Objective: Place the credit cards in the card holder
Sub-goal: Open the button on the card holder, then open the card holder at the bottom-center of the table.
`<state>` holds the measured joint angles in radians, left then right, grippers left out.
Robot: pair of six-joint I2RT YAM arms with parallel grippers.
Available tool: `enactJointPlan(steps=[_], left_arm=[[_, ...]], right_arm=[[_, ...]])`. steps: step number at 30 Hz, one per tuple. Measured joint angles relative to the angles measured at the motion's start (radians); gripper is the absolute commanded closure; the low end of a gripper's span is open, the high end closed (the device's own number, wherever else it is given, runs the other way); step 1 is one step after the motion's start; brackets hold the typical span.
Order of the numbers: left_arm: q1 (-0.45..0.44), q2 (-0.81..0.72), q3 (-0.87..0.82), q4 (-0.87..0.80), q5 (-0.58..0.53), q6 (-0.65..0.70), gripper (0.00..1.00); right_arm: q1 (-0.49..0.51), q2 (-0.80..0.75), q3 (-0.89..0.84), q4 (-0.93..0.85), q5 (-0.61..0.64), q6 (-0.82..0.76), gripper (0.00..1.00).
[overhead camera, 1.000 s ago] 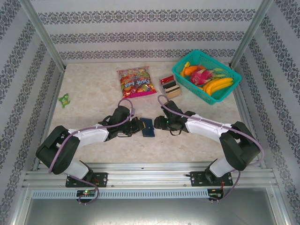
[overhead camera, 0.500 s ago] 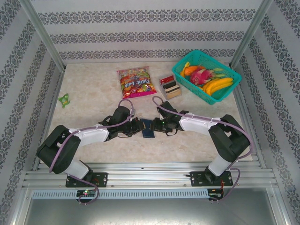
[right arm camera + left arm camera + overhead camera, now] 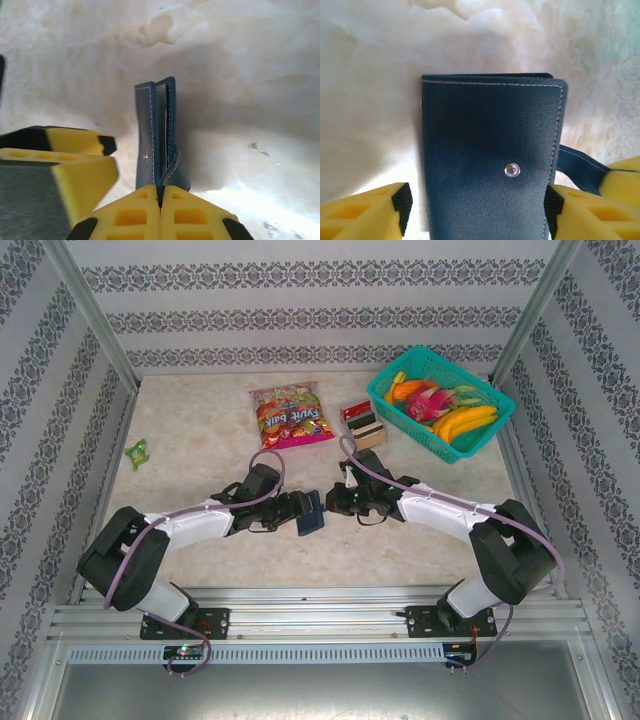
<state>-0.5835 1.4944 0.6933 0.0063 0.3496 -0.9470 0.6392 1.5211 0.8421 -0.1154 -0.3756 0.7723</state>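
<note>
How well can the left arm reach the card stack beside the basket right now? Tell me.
Probably, with a detour: the left fingers stand open around the card holder, but the right fingers, shut on its tab, crowd the direct line to the cards.

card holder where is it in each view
top external: card holder mid-table, between left gripper and right gripper.
left wrist: face-on, centre to bottom edge, between the yellow fingers.
right wrist: edge-on at centre, its tab pinched in the shut fingers.
shared landmark: the marbled table under it.
</note>
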Motion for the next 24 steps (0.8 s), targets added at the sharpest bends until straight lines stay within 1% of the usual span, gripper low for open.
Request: enactJointPlan(steps=[6,10,12,14,16,18,20,24], left_arm=[[0.0,-0.028,0.019,-0.055,-0.011,0.027,0.23],[0.0,-0.041,0.059,-0.079,-0.015,0.054,0.22],[0.0,-0.047,0.07,-0.093,-0.026,0.066,0.24],[0.0,-0.046,0.076,-0.114,-0.038,0.077,0.3],[0.0,-0.046,0.076,-0.132,-0.048,0.085,0.42],[0.0,-0.045,0.076,-0.151,-0.063,0.097,0.5],[0.0,-0.044,0.079,-0.163,-0.074,0.105,0.61],[0.0,-0.042,0.1,-0.186,-0.096,0.128,0.73]], right_arm=[[0.0,0.0,0.0,0.087,-0.08,0.042,0.96],[0.0,0.008,0.0,0.122,-0.106,0.063,0.96],[0.0,0.013,0.0,0.129,-0.113,0.068,0.96],[0.0,0.013,0.0,0.135,-0.117,0.071,0.96],[0.0,0.014,0.0,0.135,-0.121,0.071,0.96],[0.0,0.013,0.0,0.134,-0.12,0.071,0.96],[0.0,0.013,-0.001,0.135,-0.121,0.071,0.96],[-0.001,0.013,-0.008,0.124,-0.117,0.066,0.95]])
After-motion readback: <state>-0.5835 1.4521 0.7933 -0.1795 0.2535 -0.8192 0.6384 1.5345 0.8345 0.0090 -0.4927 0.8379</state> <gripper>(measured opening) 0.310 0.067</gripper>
